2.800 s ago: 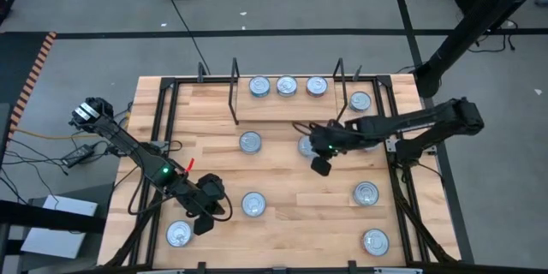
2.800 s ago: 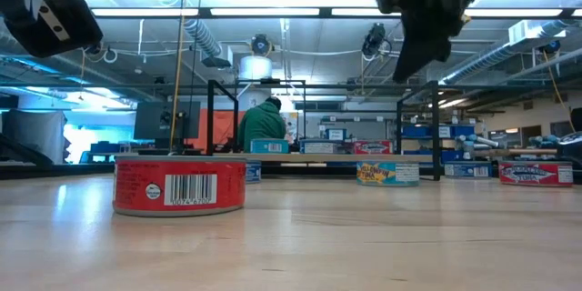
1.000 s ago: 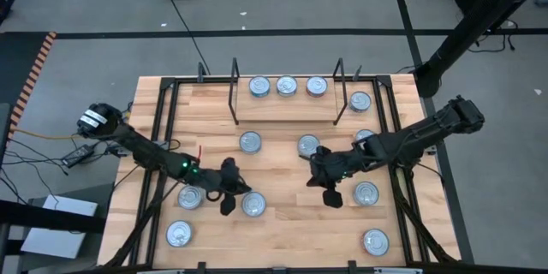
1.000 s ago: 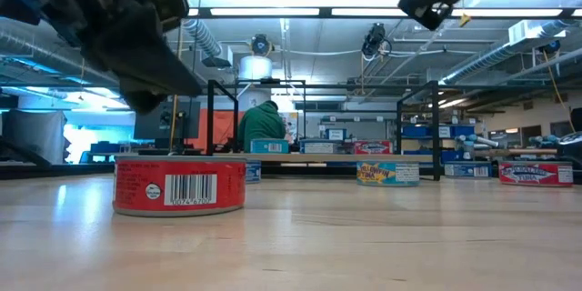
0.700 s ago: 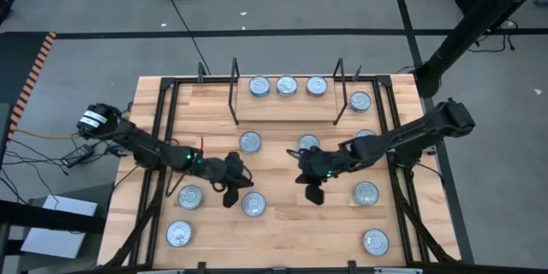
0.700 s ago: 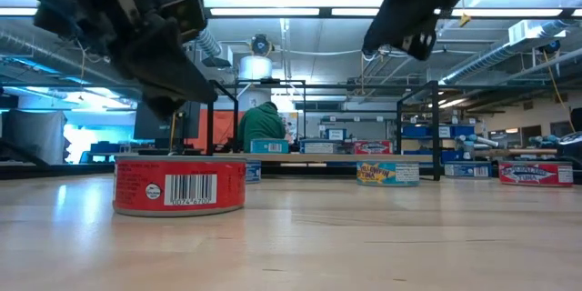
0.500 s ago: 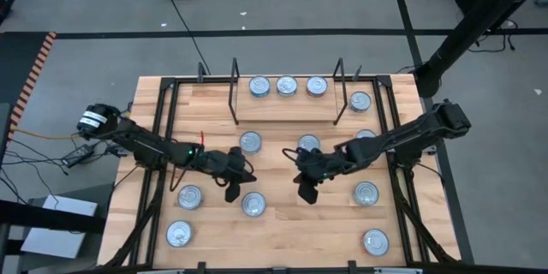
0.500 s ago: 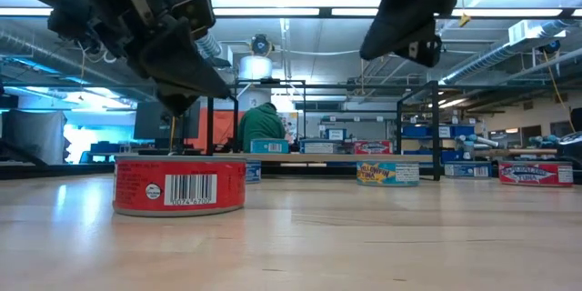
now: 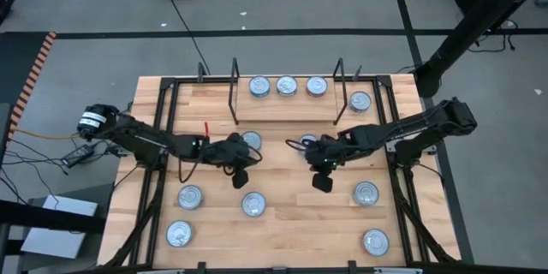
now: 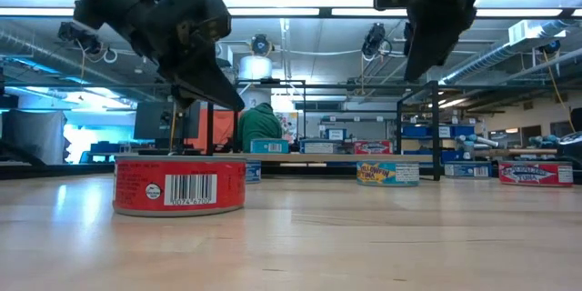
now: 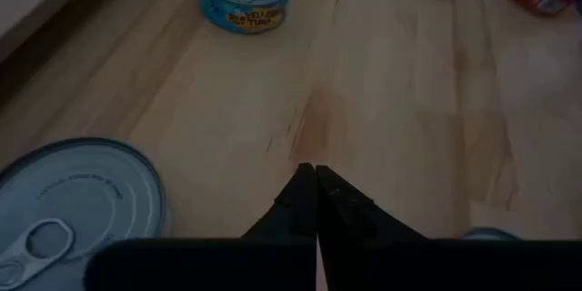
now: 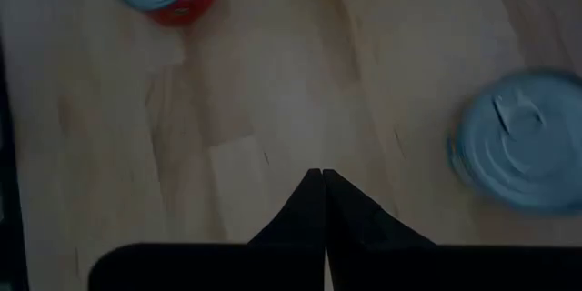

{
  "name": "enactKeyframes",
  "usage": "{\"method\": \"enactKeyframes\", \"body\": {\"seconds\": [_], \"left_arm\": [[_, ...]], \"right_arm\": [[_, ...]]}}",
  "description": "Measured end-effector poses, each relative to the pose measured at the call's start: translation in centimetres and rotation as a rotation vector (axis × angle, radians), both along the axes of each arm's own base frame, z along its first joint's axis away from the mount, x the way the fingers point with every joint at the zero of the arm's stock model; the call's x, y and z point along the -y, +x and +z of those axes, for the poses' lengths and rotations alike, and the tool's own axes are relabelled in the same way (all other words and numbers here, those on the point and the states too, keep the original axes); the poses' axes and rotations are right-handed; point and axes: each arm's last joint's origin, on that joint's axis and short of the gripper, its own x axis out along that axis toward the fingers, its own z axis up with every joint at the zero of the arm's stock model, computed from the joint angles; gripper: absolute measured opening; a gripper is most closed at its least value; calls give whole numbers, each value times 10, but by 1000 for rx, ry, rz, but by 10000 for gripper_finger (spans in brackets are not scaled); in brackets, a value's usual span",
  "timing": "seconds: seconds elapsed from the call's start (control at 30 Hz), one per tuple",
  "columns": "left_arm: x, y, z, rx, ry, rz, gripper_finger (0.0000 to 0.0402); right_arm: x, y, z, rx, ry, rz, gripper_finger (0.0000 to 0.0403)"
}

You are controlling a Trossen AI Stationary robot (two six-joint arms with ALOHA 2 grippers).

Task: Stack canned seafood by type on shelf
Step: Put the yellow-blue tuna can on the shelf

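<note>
Our left gripper (image 9: 240, 177) has swung in from the table's near left corner to the middle of the light wooden board table (image 9: 282, 223), and its fingers are pressed together on nothing, hanging above the wood just beside a flat round silver-lidded tin (image 9: 249, 142). Our right gripper (image 9: 322, 181) has moved back toward the right after dipping toward the centre; it is also pinched closed and empty, near another silver-lidded tin (image 9: 309, 144). The low red-labelled tin (image 10: 179, 183) sits untouched in the foreground. Three tins (image 9: 287, 86) stand in a row on the shelf section between the thin black wire uprights (image 9: 235, 92), while the others lie scattered. We judge that both arms are only positioning: no can is gripped, so the stacking has hardly begun.
</note>
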Motion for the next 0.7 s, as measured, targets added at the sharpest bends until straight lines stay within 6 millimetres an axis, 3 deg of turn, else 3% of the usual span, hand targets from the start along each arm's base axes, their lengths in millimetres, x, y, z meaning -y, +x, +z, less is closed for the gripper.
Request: {"method": "enactKeyframes", "body": {"seconds": [0.27,0.4,0.6,0.7], "left_arm": [[-18,5,20,-180,72,67,18],[-23,4,29,-258,84,83,36],[-28,-5,27,-388,105,79,64],[-29,-6,26,-414,122,59,50]], "right_arm": [[21,-4,-25,-10,4,75,3],[25,-3,-27,22,7,61,3],[26,-12,-31,105,30,12,3],[26,-24,-36,112,59,-33,3]]}}
